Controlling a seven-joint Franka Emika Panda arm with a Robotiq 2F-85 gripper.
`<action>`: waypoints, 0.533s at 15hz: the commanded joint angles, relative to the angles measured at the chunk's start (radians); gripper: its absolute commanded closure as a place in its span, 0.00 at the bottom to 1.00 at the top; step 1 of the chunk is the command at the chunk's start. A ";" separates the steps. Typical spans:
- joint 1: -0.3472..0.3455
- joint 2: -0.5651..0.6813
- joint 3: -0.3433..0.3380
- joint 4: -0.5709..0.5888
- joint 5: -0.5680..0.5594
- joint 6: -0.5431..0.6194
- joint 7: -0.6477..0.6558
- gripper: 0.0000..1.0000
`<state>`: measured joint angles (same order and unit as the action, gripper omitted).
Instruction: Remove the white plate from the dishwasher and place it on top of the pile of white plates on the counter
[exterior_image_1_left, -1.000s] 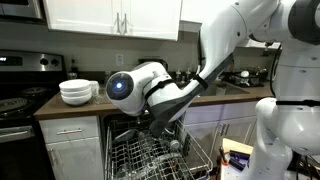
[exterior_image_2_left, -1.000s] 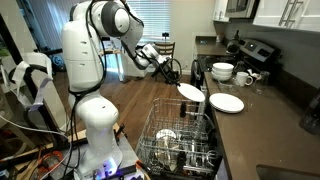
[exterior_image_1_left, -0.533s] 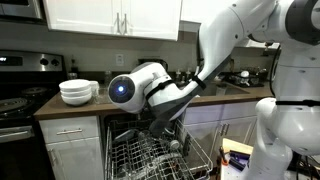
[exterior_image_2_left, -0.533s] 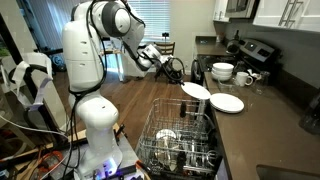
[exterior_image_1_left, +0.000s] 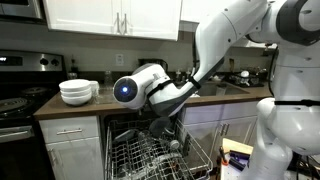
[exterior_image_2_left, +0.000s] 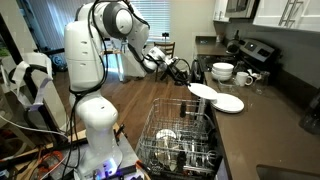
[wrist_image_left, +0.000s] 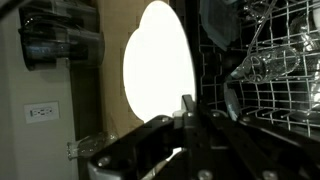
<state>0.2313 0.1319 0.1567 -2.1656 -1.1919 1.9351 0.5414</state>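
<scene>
My gripper (exterior_image_2_left: 188, 78) is shut on the rim of the white plate (exterior_image_2_left: 203, 91) and holds it nearly level just above the counter's (exterior_image_2_left: 252, 128) edge, next to the pile of white plates (exterior_image_2_left: 229, 103). In the wrist view the plate (wrist_image_left: 155, 65) shows as a bright oval reaching out beyond the fingers (wrist_image_left: 188, 108). The dishwasher's pulled-out wire rack (exterior_image_2_left: 180, 140) stands below, also visible in an exterior view (exterior_image_1_left: 150, 155) and the wrist view (wrist_image_left: 272, 60). In that exterior view my arm (exterior_image_1_left: 150, 90) hides the plate and the pile.
A stack of deep white bowls (exterior_image_2_left: 223, 72) sits beyond the pile, also in an exterior view (exterior_image_1_left: 76, 92). The black stove (exterior_image_2_left: 255, 50) is further along. Glasses and dishes fill the rack. The robot's white base (exterior_image_2_left: 95, 130) stands beside the dishwasher.
My gripper has carried the white plate sideways from above the rack toward the counter; it now hangs over the counter edge close to the pile.
</scene>
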 joint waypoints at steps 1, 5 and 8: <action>-0.029 -0.010 -0.008 0.002 -0.065 0.037 -0.001 0.98; -0.054 -0.008 -0.031 0.005 -0.089 0.089 -0.002 0.98; -0.057 0.000 -0.030 0.002 -0.052 0.091 -0.001 0.98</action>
<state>0.1829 0.1321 0.1158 -2.1654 -1.2442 2.0289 0.5413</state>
